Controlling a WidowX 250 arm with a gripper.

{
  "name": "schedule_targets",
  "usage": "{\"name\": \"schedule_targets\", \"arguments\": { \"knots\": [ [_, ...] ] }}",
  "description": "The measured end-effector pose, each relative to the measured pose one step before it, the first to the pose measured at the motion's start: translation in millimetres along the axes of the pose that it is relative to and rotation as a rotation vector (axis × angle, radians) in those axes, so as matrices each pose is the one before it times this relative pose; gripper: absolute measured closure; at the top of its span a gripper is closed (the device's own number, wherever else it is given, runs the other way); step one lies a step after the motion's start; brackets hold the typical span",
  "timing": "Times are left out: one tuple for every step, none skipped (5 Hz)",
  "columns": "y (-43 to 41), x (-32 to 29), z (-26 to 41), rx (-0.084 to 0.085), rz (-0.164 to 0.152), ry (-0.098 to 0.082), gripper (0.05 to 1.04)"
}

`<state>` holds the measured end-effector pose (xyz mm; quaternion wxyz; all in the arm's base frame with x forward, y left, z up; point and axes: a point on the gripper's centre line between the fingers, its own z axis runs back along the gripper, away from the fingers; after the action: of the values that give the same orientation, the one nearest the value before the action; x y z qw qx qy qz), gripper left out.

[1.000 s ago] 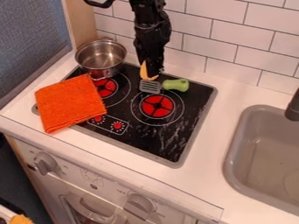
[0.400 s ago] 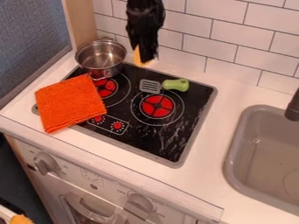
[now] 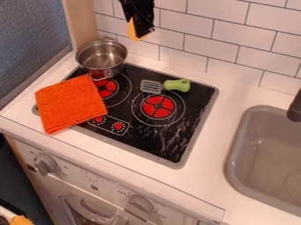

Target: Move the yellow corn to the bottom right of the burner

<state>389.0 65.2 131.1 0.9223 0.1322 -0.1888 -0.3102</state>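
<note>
The black gripper (image 3: 141, 33) hangs at the top of the view, high in front of the tiled wall and to the upper right of the pot. It is shut on the yellow corn (image 3: 134, 32), which shows at its left side and lower end, raised above the stove. Below and to the right, the red burner (image 3: 158, 107) lies on the black stovetop (image 3: 170, 139), with bare glass to its lower right.
A green-handled spatula (image 3: 176, 85) lies just behind the burner. The metal pot (image 3: 102, 59) stands at the back left, and an orange cloth (image 3: 70, 103) covers the left stove edge. The grey sink (image 3: 264, 162) is on the right.
The gripper has risen from just behind the spatula toward the top of the view and slightly left, carrying the yellow corn. Pot, cloth and spatula have kept their places.
</note>
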Motion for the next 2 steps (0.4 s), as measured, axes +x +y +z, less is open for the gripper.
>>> {"name": "schedule_targets", "arguments": {
  "knots": [
    [-34.03, -10.17, 22.12, -0.0150, -0.0499, -0.0176, 0.504],
    [-34.99, -10.96, 3.07, -0.0428, -0.0591, 0.0086, 0.504]
  ]
}}
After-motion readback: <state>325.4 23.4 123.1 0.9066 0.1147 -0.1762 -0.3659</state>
